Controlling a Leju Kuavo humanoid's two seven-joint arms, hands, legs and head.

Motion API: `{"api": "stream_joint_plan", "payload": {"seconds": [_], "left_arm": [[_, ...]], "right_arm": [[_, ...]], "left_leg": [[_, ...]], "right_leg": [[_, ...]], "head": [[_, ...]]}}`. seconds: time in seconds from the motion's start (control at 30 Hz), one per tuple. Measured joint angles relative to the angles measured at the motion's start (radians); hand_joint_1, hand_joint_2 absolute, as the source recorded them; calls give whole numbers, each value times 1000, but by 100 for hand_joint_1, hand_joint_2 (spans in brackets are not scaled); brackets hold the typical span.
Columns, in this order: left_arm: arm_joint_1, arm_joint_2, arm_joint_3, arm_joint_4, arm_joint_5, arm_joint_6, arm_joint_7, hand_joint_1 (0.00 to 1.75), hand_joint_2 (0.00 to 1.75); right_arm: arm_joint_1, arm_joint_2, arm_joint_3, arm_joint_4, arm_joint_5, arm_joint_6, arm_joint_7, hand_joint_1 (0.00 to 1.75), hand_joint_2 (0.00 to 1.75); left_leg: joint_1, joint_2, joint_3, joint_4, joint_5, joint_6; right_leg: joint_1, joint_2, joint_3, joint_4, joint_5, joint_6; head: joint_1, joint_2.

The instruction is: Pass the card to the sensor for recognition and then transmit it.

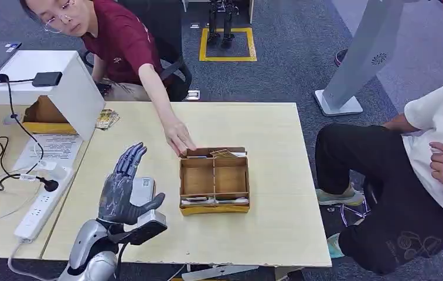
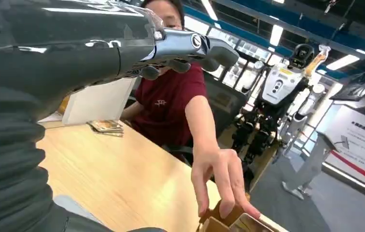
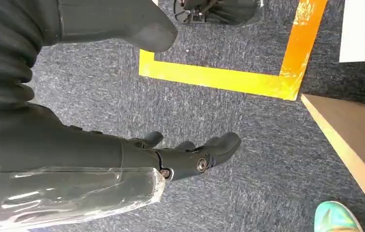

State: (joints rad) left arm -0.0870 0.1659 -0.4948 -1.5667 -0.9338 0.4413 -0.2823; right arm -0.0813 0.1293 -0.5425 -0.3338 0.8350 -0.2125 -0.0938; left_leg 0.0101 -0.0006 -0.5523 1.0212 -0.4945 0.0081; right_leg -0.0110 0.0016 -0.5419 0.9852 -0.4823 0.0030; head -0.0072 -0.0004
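Left hand: nearest the head camera, the left hand (image 1: 126, 190) is raised over the near left part of the table (image 1: 266, 228), fingers (image 1: 129, 161) spread and pointing away from the robot, thumb out to the side — holding nothing.
Left hand, wrist view: the same left hand (image 2: 180, 48) stretches out with fingers apart toward the person in the red shirt.
Under the left hand: a pale flat object (image 1: 143, 190) lies on the table just beneath the palm; what it is cannot be told.
Right hand: the right hand (image 3: 185, 154) hangs over grey carpet, fingers loosely extended and apart, nothing in them.
Floor by right hand: a yellow tape line (image 3: 229, 79) runs across the carpet, a table edge (image 3: 349, 135) lies to one side, and a teal shoe (image 3: 337, 218) shows at the picture's corner.
Card box: a brown compartmented box (image 1: 214, 179) sits near the table's middle, beside the left hand but apart from it.
Cards: cards (image 1: 225, 154) stand in the far row of the box — more lie flat along its near row (image 1: 216, 200).
Person in red: a person's hand (image 1: 179, 138) reaches across the table, fingertips touching the box's far left corner.
Card stack: a small stack of cards (image 1: 106, 119) lies on the far left of the table, beside a white stand (image 1: 78, 88).
Sensor: a small black device (image 1: 47, 78) rests on top of the white stand, a cable running from it.
Left table: a white power strip (image 1: 40, 205) and black cables lie on the adjoining table.
Seated person: another person in dark trousers (image 1: 383, 193) sits to the right of the table.
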Motion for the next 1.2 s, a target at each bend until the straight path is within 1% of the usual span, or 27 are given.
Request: {"api": "stream_joint_plan", "payload": {"seconds": [0.1,0.2,0.27,0.33,0.5,0.73,0.83,0.97,1.0,1.07,1.13,1.2], "left_arm": [[11,1,-7,-9,-7,-13,-11,0,175],[17,2,-35,-14,-34,-27,-19,0,175],[17,2,-65,-14,-87,-23,1,0,175],[17,2,-89,-13,-112,-21,13,0,175],[17,3,-124,-5,-121,-16,22,0,175],[17,5,-147,5,-132,-9,34,0,175],[15,4,-158,20,-179,15,55,0,175],[14,-2,-178,53,-212,21,67,0,175],[11,-2,-182,64,-238,32,82,0,175],[-3,-8,-196,105,-299,75,123,0,175],[-16,-21,-204,150,-326,110,146,0,175],[-32,-36,-208,200,-340,128,161,0,175]], "right_arm": [[0,0,-3,0,0,1,0,0,175],[0,0,-4,-1,0,2,-1,0,175],[-1,0,-4,-5,1,3,0,0,175],[-3,0,-4,-6,2,3,0,0,175],[-5,0,-4,-8,2,3,0,0,175],[-6,0,-4,-8,3,4,0,0,175],[-6,0,-4,-8,5,8,0,0,175],[-8,0,-4,-8,8,14,4,0,175],[-9,0,-4,-8,11,14,4,0,175],[-13,0,-4,-8,14,17,8,0,175],[-18,0,-3,-8,15,18,10,0,175],[-23,0,-3,-8,15,18,16,0,175]], "left_leg": [[0,0,0,0,0,0],[0,0,0,0,0,0],[0,0,0,0,0,0],[0,0,0,0,0,0],[0,0,0,0,0,0],[0,0,0,0,0,0],[0,0,0,0,0,0],[0,0,0,0,0,0],[0,0,0,0,0,0],[0,0,0,0,0,0],[0,0,0,0,0,0],[0,0,0,0,0,0]], "right_leg": [[0,0,0,0,0,0],[0,0,0,0,0,0],[0,0,0,0,0,0],[0,0,0,0,0,0],[0,0,0,0,0,0],[0,0,0,0,0,0],[0,0,0,0,0,0],[0,0,0,0,0,0],[0,0,0,0,0,0],[0,0,0,0,0,0],[0,0,0,0,0,0],[0,0,0,0,0,0]], "head": [[0,0],[0,0],[0,0],[0,0],[0,0],[0,0],[0,0],[0,0],[0,0],[0,0],[0,0],[0,0]]}}
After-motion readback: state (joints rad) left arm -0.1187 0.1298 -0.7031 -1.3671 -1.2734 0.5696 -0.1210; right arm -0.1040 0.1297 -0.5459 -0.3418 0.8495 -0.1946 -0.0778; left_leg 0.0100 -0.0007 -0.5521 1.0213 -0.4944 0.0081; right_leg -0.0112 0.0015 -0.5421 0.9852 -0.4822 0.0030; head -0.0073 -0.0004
